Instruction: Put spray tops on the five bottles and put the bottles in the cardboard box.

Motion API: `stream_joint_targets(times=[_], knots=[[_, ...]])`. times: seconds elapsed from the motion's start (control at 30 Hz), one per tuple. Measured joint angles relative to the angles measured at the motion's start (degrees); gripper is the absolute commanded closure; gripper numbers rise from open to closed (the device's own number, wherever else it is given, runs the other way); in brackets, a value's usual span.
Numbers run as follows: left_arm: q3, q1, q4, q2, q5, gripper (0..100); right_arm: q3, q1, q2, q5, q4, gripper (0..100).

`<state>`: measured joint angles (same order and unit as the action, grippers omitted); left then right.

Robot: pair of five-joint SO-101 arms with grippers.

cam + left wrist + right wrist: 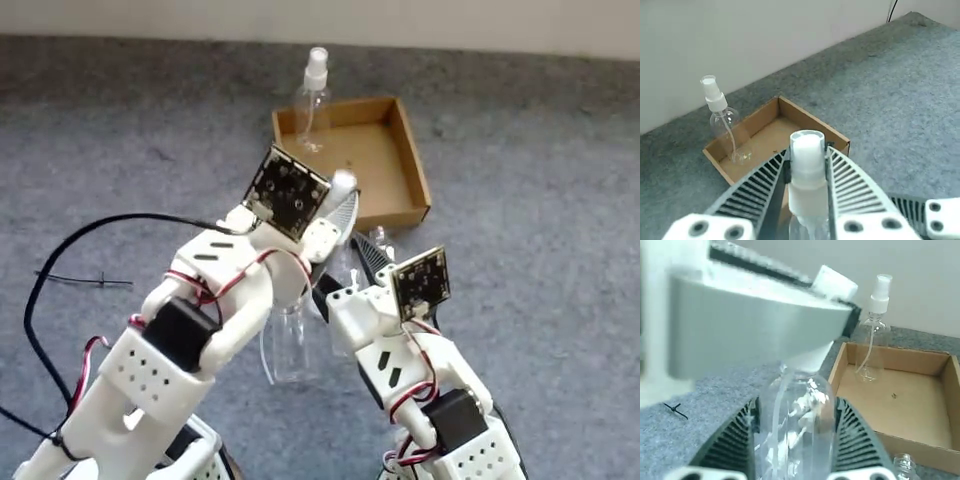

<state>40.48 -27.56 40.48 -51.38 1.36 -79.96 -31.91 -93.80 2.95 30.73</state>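
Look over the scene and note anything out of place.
A black cable tie lies loose on the grey carpet, away from the cardboard box; it is no bottle part. Nothing looks spilled or broken.

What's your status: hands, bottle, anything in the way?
Left hand shut on spray top, right hand shut on bottle beneath it. One capped bottle standing in cardboard box. Loose uncapped bottle by box's near wall.

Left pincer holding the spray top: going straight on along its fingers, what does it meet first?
Likely the cardboard box: its near rim lies just beyond the left pincer, which grips the spray top. Depth is unclear; it might clear the rim.
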Motion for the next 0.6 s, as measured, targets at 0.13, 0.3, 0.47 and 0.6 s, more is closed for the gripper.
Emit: stream_joint_targets(times=[0.13,0.3,0.47,0.6], knots=[[-0.09,0.09,3.87,-3.43,0.00,87,-0.62,0.09,0.00,0.00,-1.32,99.5],[-0.09,0.09,5.63,-5.80,-0.18,87,-1.67,0.18,0.00,0.09,-1.85,99.5],[-4.04,0.18,6.33,-6.07,-0.26,87,-1.67,0.26,0.00,0.09,-1.85,99.5],[-9.05,0.18,8.26,-6.07,-0.35,87,-1.67,0.35,0.00,0.09,-1.93,99.5]])
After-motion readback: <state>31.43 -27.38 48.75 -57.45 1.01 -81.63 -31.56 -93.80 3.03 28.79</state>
